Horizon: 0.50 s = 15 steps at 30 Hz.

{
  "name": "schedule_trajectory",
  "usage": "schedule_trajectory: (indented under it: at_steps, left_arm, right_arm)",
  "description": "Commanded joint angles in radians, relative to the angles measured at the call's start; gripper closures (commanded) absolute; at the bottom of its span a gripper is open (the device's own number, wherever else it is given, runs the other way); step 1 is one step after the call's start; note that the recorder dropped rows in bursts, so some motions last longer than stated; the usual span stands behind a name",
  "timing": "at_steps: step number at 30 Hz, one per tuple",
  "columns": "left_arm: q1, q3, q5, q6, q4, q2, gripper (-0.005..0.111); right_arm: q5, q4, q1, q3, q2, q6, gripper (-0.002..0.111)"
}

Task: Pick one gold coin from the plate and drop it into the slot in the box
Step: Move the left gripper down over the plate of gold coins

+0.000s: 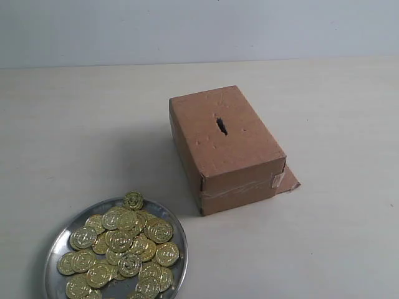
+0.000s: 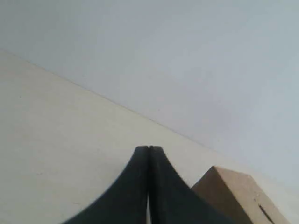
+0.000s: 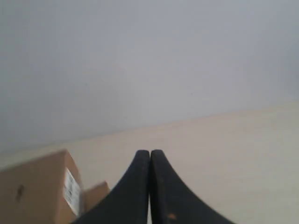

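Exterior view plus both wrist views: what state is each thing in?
box: closed, upright, top dented.
slot: uncovered, no coin sticking out.
plate: lying flat, loaded.
gold coins: heaped on the plate, none picked.
left gripper: jaws shut, empty.
right gripper: jaws shut, empty.

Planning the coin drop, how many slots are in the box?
1. The slot is cut into the top middle of the box; its far and underside faces are hidden.
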Motion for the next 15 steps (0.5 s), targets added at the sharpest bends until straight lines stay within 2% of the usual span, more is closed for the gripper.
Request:
schedule_trajectory:
  at_steps: [1, 7, 11, 15]
  left_arm:
    - [0.001, 0.0, -0.047, -0.019, -0.067, -0.007, 0.107]
    - [0.001, 0.0, -0.038, -0.052, -0.101, -0.007, 0.107]
    - [0.001, 0.0, -0.011, -0.071, -0.115, -0.007, 0.107]
    - [-0.003, -0.035, 0.038, -0.029, -0.122, -0.007, 0.107]
  right_arm:
    - [-0.114, 0.195, -0.006, 0.004, -0.007, 0.055, 0.108]
    - [-0.114, 0.348, -0.006, 0.004, -0.007, 0.185, 0.108]
    - [-0.096, 0.368, -0.006, 0.004, -0.007, 0.231, 0.108]
    - [0.086, 0.368, -0.006, -0.095, -0.007, 0.207, 0.108]
